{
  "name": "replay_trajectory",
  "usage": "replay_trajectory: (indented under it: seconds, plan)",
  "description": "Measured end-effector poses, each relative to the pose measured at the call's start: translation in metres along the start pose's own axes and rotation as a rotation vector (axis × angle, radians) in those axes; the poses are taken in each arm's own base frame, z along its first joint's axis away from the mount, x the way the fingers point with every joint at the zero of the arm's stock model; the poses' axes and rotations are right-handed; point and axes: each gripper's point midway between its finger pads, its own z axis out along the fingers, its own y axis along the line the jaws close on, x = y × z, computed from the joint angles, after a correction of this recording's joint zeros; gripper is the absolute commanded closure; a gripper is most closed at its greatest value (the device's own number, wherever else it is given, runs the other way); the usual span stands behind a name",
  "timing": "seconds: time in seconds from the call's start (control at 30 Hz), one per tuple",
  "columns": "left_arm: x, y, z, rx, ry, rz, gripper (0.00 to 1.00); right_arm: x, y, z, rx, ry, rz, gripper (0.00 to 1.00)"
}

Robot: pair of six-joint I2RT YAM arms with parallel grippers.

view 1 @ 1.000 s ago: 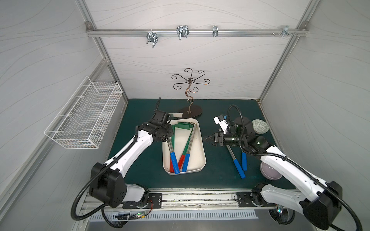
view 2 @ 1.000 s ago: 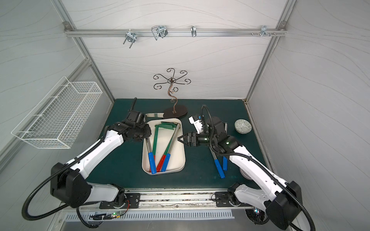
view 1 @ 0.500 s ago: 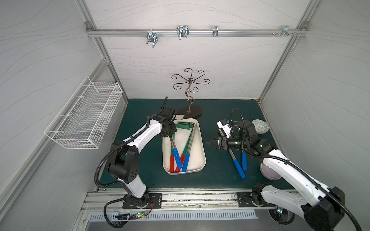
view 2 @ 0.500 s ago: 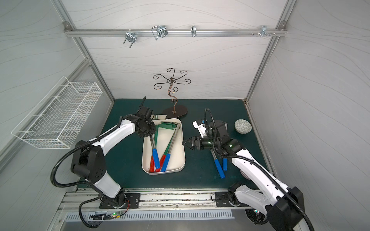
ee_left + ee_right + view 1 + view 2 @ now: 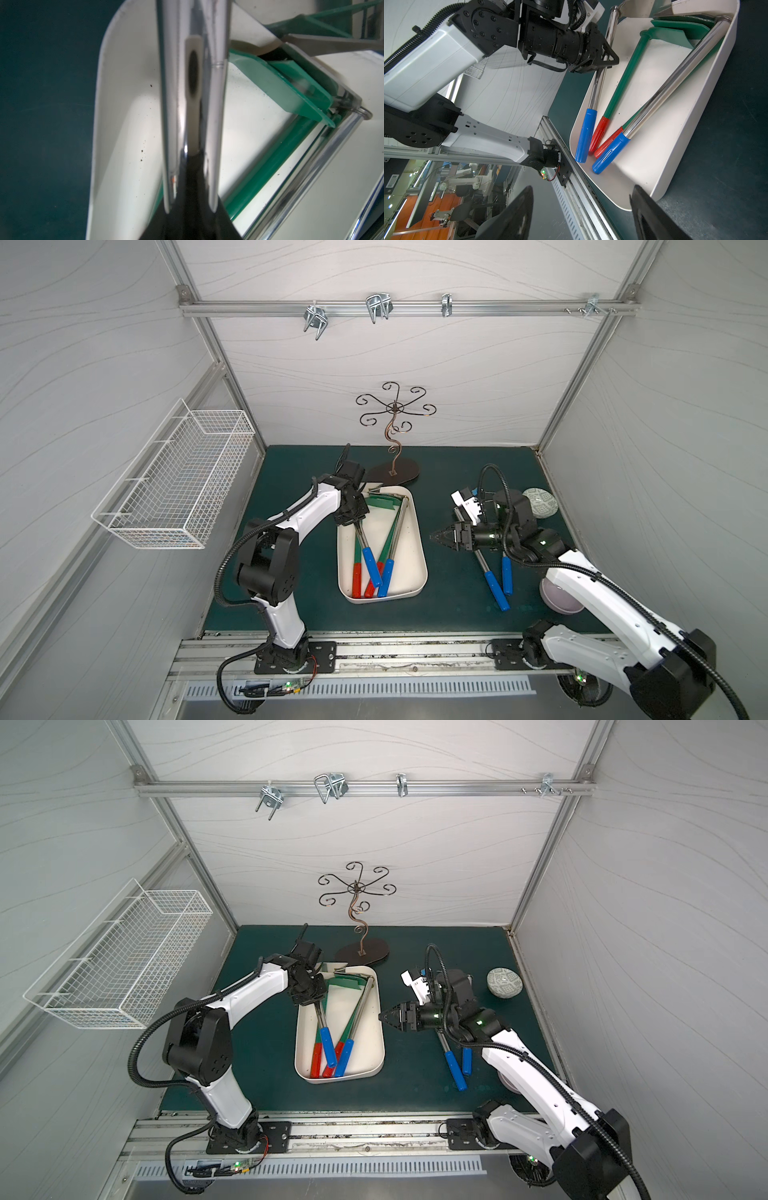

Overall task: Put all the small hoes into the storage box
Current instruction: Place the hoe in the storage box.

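Observation:
The storage box [image 5: 420,539], a cream tray, lies mid-mat in both top views [image 5: 380,1019]. My left gripper [image 5: 352,517] is over its far left corner, shut on the chrome shaft [image 5: 600,83] of a small hoe [image 5: 371,566]. The hoe's blue handle [image 5: 584,137] slants down among the red and blue handles of several hoes inside the box. In the left wrist view the shaft [image 5: 193,83] runs out from the jaws above the box floor. My right gripper [image 5: 436,537] hovers open and empty just right of the box [image 5: 708,93].
Two more blue-handled hoes [image 5: 496,591] lie on the mat under my right arm. A purple bowl [image 5: 559,601] and a patterned round dish [image 5: 540,502] sit at the right. A metal scroll stand [image 5: 392,472] stands behind the box. A wire basket [image 5: 174,485] hangs on the left wall.
My left arm's elbow has risen and swung toward the box while the gripper keeps its hold on the hoe; the blue handle shifted slightly farther back. The right gripper has drifted slightly toward the front.

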Motion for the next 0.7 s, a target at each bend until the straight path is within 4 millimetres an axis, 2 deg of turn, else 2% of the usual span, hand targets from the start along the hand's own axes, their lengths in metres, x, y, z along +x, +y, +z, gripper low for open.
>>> replay_trajectory:
  seconds: [0.7]
  plan:
    - [0.009, -0.007, 0.031, 0.007, 0.145, -0.012, 1.00, 0.010, -0.008, 0.003, 0.005, 0.023, 0.025, 0.25]
